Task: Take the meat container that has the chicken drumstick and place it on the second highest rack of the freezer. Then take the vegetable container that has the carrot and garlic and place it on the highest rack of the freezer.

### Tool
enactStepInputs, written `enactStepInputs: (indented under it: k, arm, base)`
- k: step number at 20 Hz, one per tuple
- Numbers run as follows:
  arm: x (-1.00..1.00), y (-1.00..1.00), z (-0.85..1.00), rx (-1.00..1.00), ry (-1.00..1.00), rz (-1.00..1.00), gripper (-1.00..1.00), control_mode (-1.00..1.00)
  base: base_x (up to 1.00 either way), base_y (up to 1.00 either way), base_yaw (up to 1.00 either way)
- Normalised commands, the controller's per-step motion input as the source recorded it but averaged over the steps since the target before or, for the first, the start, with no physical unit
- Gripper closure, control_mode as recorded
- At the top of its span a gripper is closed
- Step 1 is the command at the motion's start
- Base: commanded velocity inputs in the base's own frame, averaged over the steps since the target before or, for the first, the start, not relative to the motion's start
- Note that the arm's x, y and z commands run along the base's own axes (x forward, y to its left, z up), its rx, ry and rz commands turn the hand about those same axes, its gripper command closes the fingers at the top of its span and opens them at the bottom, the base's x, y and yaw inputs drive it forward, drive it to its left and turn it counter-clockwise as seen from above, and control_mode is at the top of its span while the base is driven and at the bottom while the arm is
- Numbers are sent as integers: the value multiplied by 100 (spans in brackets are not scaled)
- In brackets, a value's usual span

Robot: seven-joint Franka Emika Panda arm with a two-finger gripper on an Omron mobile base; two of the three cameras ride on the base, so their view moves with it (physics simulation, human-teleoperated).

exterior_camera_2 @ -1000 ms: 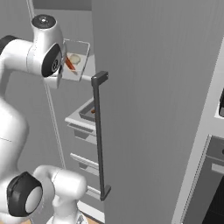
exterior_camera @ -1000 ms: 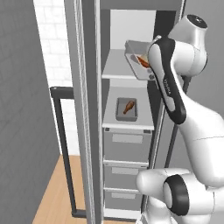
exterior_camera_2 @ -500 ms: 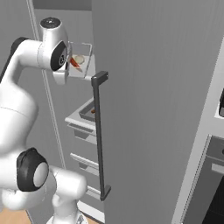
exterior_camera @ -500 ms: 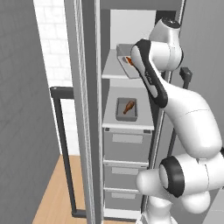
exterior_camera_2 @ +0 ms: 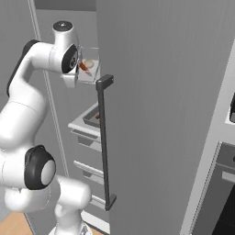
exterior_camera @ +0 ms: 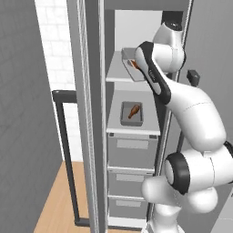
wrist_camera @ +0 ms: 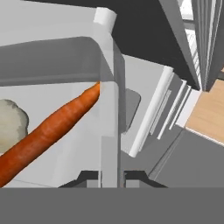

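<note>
1. A white tiled wall [exterior_camera: 51,50] fills the upper left of the left base view.
2. A light wooden floor [exterior_camera: 61,202] runs along the bottom there.
3. At the right edge of the right base view stands what may be a wall oven [exterior_camera_2: 220,183], cut off and unclear.

Arm swung further into freezer [exterior_camera: 136,150] over last second; upper links now upright, wrist deeper over highest rack [exterior_camera: 119,75]. Tool [wrist_camera: 110,177], pinched on wall of vegetable container [exterior_camera_2: 88,69], carried it inward: container was out past rack's front edge, now above rack. Carrot [wrist_camera: 48,131] and garlic [wrist_camera: 11,124] rode along inside.
</note>
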Motion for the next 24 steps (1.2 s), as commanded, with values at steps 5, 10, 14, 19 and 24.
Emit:
enactStepInputs:
  k: [5,10,14,19,24]
  arm:
    - [59,-5,-1,0,3,-5,100,-100]
    - [57,-5,-2,0,11,-6,100,-100]
    - [35,-4,-3,0,14,-3,100,-100]
    - [35,-1,-4,0,9,-2,100,-100]
    - [8,0,-27,-1,0,-3,100,-100]
  base:
    - [0,0,0]
    - [0,0,0]
    - [0,0,0]
    - [0,0,0]
    - [0,0,0]
